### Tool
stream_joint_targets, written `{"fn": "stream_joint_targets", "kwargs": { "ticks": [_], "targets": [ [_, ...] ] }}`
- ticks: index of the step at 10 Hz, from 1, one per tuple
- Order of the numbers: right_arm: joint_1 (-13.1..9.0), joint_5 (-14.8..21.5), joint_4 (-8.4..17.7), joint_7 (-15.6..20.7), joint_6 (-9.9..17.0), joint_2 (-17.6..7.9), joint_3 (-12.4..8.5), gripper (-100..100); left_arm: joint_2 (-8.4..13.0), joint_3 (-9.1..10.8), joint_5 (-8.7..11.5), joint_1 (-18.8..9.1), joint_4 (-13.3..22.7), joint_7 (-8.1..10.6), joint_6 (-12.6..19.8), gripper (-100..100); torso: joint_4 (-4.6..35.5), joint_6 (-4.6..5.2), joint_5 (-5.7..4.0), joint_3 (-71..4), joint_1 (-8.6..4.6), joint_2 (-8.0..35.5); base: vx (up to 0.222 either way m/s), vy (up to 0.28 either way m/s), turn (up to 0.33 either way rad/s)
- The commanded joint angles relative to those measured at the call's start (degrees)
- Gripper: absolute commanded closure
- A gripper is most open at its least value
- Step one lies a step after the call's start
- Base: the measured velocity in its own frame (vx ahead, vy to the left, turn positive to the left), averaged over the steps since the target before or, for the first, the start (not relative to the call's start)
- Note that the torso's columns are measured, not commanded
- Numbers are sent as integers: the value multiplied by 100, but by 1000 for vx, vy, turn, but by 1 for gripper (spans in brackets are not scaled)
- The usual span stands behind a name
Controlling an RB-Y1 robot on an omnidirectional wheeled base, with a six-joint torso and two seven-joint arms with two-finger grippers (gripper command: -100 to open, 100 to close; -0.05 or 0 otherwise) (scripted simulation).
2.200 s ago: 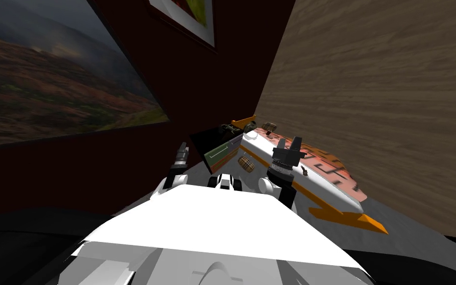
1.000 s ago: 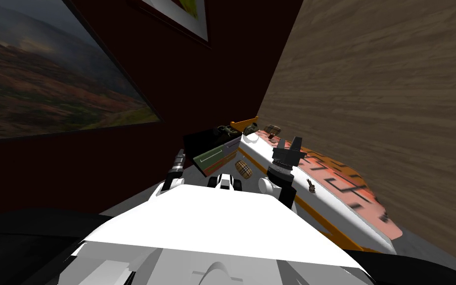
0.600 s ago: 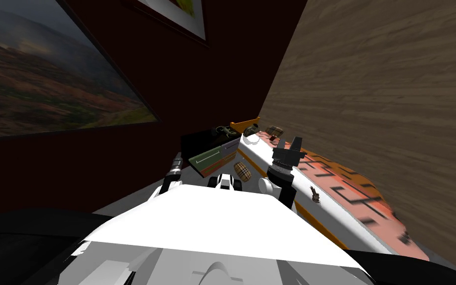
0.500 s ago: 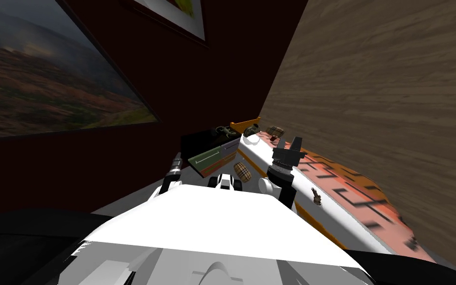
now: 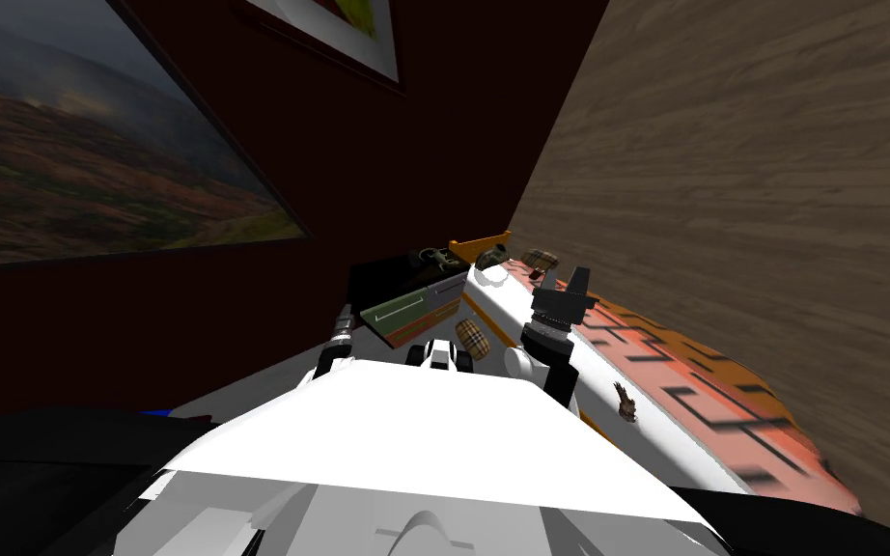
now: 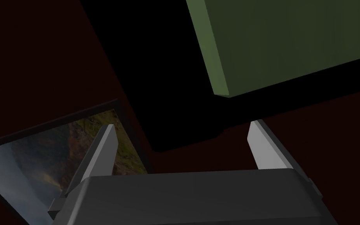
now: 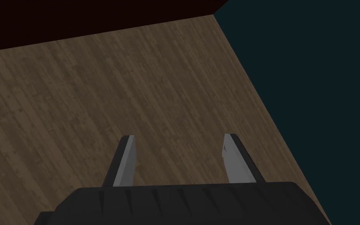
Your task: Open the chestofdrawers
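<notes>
The chest of drawers [image 5: 403,311] is a low black box with a green front panel and an orange strip below. It stands against the dark red wall, ahead and slightly left of me, beside the bed's head. My left gripper [image 5: 342,323] hangs just left of it, open. In the left wrist view the green front [image 6: 284,43] lies beyond and to one side of the open left gripper [image 6: 181,146], apart from the fingers, with the black body around it. My right gripper [image 5: 559,285] is raised over the bed, open; the right wrist view has the right gripper [image 7: 177,158] open with nothing between its fingers.
A white bed [image 5: 549,333] with an orange frame and a pink-orange patterned cover runs along the wood wall on my right. A plaid cushion [image 5: 473,337] lies between bed and chest. A small brown figure [image 5: 625,401] sits on the bed's edge. Dark small things [image 5: 436,259] top the chest.
I have moved forward along the bed, so bed and chest have slid nearer and lower in the head view. My left arm has dropped lower and to the left.
</notes>
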Motion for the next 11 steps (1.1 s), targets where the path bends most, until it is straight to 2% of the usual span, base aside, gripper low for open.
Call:
{"fn": "stream_joint_targets", "kwargs": {
  "ticks": [1, 2, 3, 6, 7, 8, 9, 10, 11],
  "targets": [
    [0, 0, 0, 0, 0, 0, 0, 0, -284, 33, 14, -20, 362, 8, 80, -100, -2, 8, 14, 2, 8, 1, 86, -117, 94],
    [0, 0, 0, 0, 0, 0, 0, 0, -405, 75, 23, -36, 492, 8, 77, -100, -6, 21, 32, 6, 0, 2, 57, -178, -4],
    [-1, 0, 0, 0, 0, 0, 1, 0, -549, 113, 31, -50, 606, 8, 75, -100, 15, -19, -20, 9, 1, 22, 41, -183, 62],
    [-1, 0, 0, 0, 0, 0, 0, 0, -1041, 185, 47, -78, 825, 7, 70, -100, 28, -49, -39, 12, 57, 35, 55, -110, 29],
    [-1, 0, 0, 0, 0, -1, 0, 0, -1139, 194, 48, -81, 850, 7, 69, -100, 31, -51, -39, 17, 63, 43, 24, -31, 25],
    [-1, 0, 0, 0, 0, -1, -1, 0, -1041, 183, 51, -71, 852, 26, 55, -100, 33, -51, -40, 20, 62, 48, 9, -10, 3],
    [-1, 0, 1, 0, 0, -1, -1, 0, -984, 463, 91, -365, 1154, -130, 35, -100, 33, -52, -43, 21, 54, 50, -79, 3, -234],
    [-4, 0, 1, 0, 1, -1, 0, 0, -984, 463, 91, -420, 1176, -130, 35, -100, 38, -47, -45, 32, 46, 69, -108, 11, -111],
    [-3, 0, 1, 0, 1, -1, -1, 0, -917, 711, 128, -645, 1412, -288, 22, -100, 38, -54, -46, 31, 41, 65, -124, 13, -159]
  ]
}}
